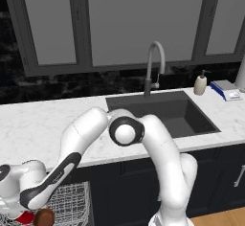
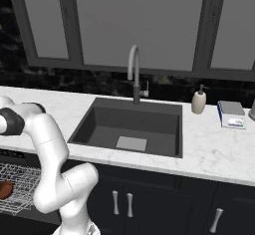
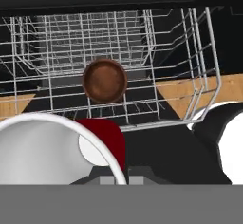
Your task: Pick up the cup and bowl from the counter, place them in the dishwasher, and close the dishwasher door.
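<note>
Cup and bowl were both already at the dishwasher rack. In the hand view, the bowl sat upright in the middle of the frame, inside the white wire rack, and the red cup was at the lower centre, very close to the camera, with its white rim curving across the lower left. In the left base view the cup and the bowl appeared at the bottom left corner, beside each other. The counter crossed the middle of that frame, with neither dish on it.

The gripper was at the bottom edge of the hand view, and its fingers were closed narrow. The cup rim lay right against them, so it seemed they pinched the cup wall, but I cannot tell this for sure.

As I judge, the step in hand was placing the cup in the rack. The next move would call for opening the fingers and lifting clear of the wires. After that the rack must go in and the dishwasher door must be closed.
</note>
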You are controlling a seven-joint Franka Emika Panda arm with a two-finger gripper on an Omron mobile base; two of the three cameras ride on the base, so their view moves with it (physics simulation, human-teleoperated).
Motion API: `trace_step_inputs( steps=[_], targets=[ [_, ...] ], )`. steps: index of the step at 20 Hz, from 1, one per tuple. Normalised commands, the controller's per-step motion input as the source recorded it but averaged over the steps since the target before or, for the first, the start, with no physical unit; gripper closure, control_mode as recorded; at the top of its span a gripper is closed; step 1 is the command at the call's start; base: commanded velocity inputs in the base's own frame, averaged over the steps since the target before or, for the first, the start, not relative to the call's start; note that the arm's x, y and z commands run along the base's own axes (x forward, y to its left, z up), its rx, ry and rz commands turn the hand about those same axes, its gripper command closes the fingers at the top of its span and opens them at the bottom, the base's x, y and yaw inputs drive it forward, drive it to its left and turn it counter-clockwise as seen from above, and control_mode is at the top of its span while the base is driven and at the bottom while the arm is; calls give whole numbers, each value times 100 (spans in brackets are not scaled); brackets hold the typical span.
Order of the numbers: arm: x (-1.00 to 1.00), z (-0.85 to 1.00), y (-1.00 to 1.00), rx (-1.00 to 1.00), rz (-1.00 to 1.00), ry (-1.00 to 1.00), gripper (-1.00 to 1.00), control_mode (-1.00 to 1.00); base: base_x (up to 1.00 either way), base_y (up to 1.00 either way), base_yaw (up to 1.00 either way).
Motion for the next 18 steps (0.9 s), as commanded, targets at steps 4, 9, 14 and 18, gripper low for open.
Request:
trace_step_inputs(
  steps=[4,9,14,18],
  targets=[
    [6,-73,-45,-20,0,0,100,-100,0,0,0],
    [34,-76,-42,-24,0,5,100,-100,0,0,0],
    [33,-63,-12,-15,0,-2,100,-100,0,0,0],
    [19,-55,0,-11,0,-2,100,-100,0,0,0]
  ],
)
